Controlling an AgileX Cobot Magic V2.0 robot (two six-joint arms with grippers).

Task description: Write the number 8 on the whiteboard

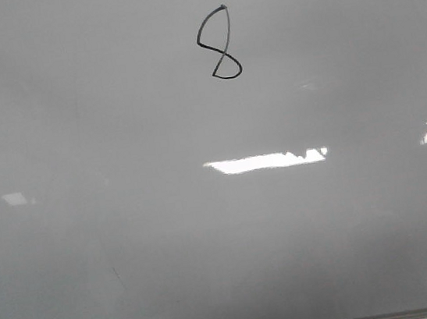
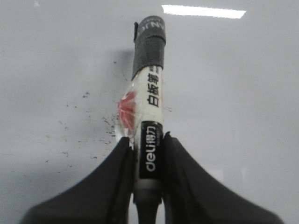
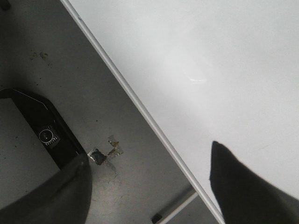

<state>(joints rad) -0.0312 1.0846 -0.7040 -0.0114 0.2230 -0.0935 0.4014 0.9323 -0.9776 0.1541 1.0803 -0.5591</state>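
A black 8 [image 1: 219, 45] was seen drawn on the whiteboard [image 1: 127, 218], a marker [image 2: 148, 121] was clamped in the left end effector [image 2: 147, 154], and the right end effector [image 3: 149, 182] was held wide open, empty.

The front view faces the whiteboard [image 1: 130, 241] square on and close, so the board fills it down to the thin grey edge along the bottom, with the number 8 [image 1: 219, 43] high and just right of centre. The left wrist view looks along the left gripper [image 2: 148, 154] and the marker [image 2: 147, 100] it holds, very near the same board surface. The right wrist view looks past the widely spread right gripper [image 3: 149, 182] from a little farther off, taking in the board's framed edge [image 3: 140, 107] and the dark floor [image 3: 70, 70] beside it.
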